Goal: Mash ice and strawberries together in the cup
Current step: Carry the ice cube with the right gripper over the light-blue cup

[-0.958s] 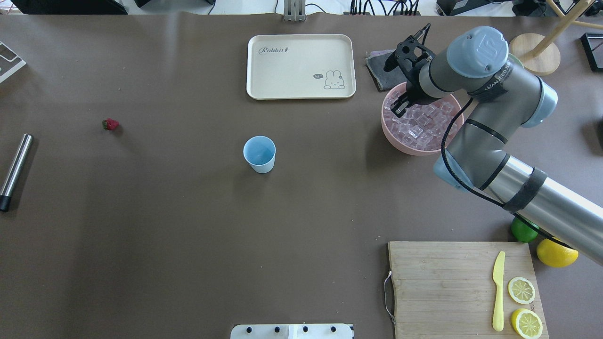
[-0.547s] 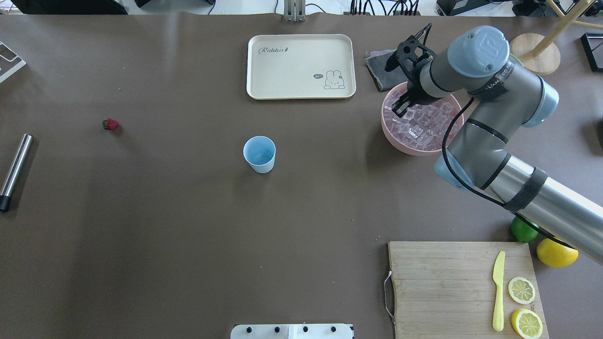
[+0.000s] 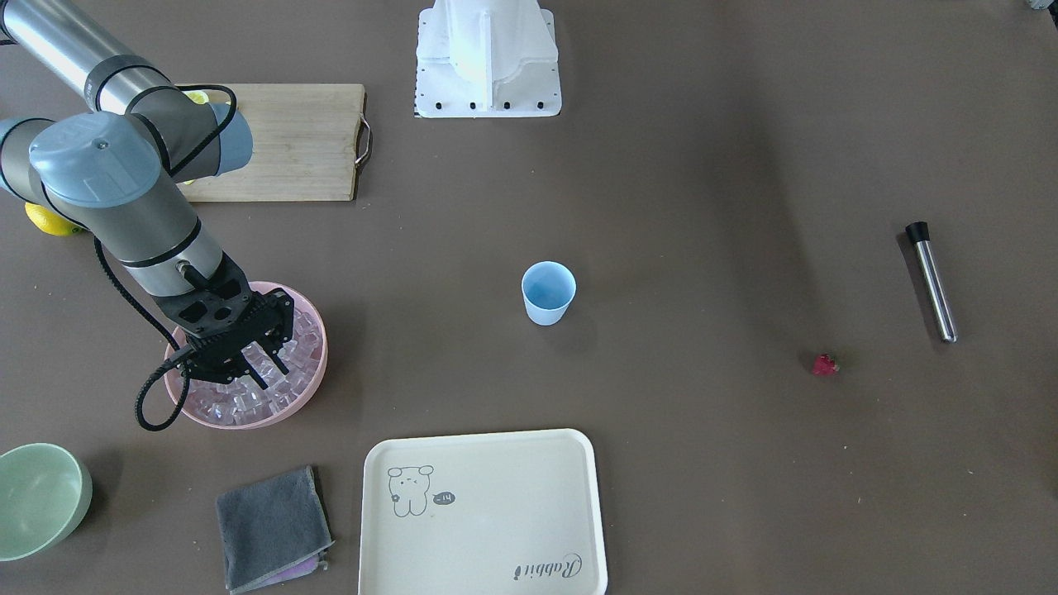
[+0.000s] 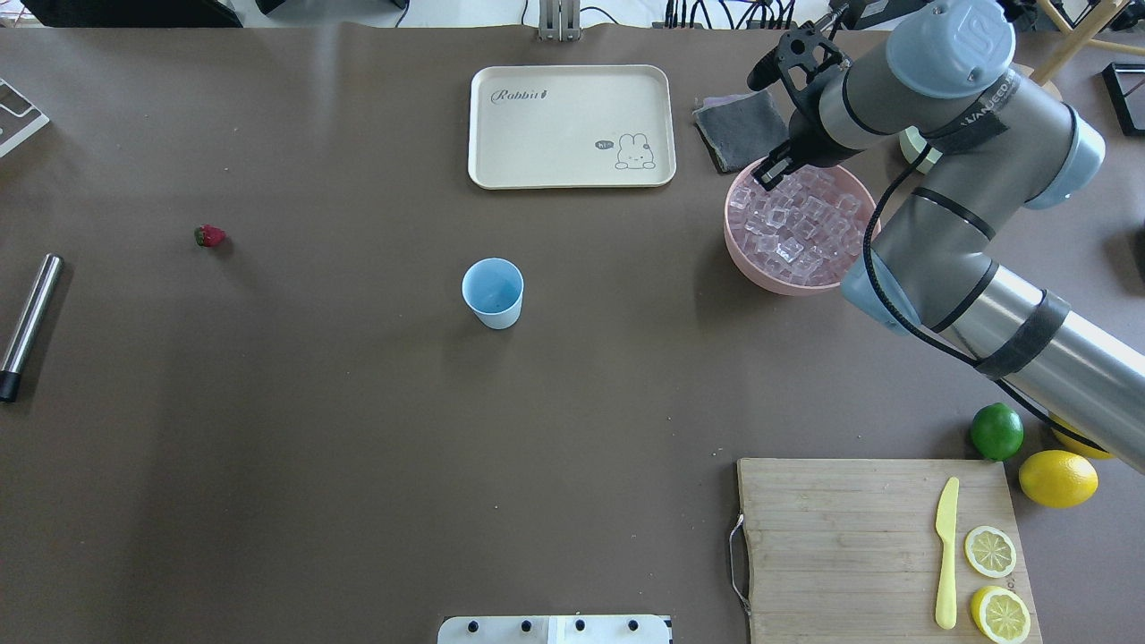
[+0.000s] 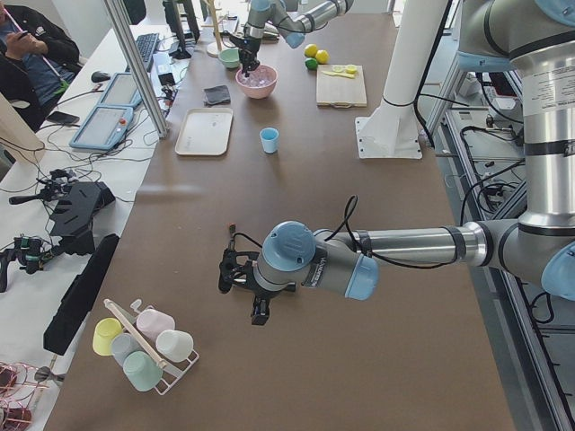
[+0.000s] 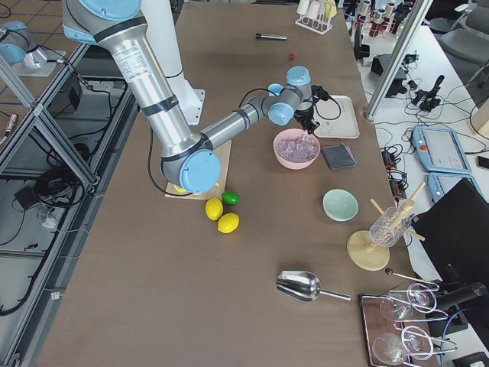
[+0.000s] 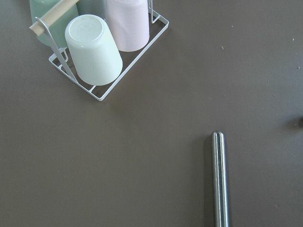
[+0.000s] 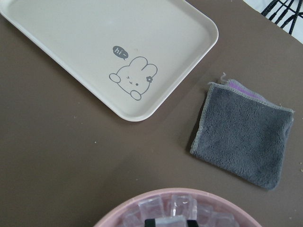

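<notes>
**Exterior front-facing.** The right end effector (image 3: 263, 370) is seen over the pink bowl (image 3: 248, 424), with its fingers pointed down toward the ice (image 3: 289, 392). Whether a cube is held cannot be told here. The cup (image 3: 548, 292) stands upright in the middle of the surface (image 3: 702, 182), well apart from the bowl, and looks empty. The strawberry (image 3: 824, 364) lies farther off, near a metal rod (image 3: 934, 283).

**Overhead exterior.** Against half a second ago, the right arm has been raised and drawn toward the bowl's far rim. The fingers, then sunk among the cubes, are now lifted out of them. The cup, the strawberry and the rod have not been moved.

**Exterior left.** The left end effector (image 5: 230, 269) hangs above bare surface beside a rack of cups (image 5: 144, 346). Its fingers are spread wide open.

**Exterior right.** The right end effector is shown just above the bowl.

**Left wrist-mounted.** Only the rod and the rack are shown, and no fingers are in frame.

**Right wrist-mounted.** Two dark fingertips (image 8: 150, 221) are cut by the bottom edge with a clear cube between them, so a piece of ice appears to be pinched. A tray (image 8: 71, 42) and a grey cloth (image 8: 244, 132) lie beyond the bowl.

The pick-up is judged done and the carry to the cup is judged next. Nothing has yet been put in the cup, and the strawberry is untouched. A wet cube may slip from a narrow pinch.
</notes>
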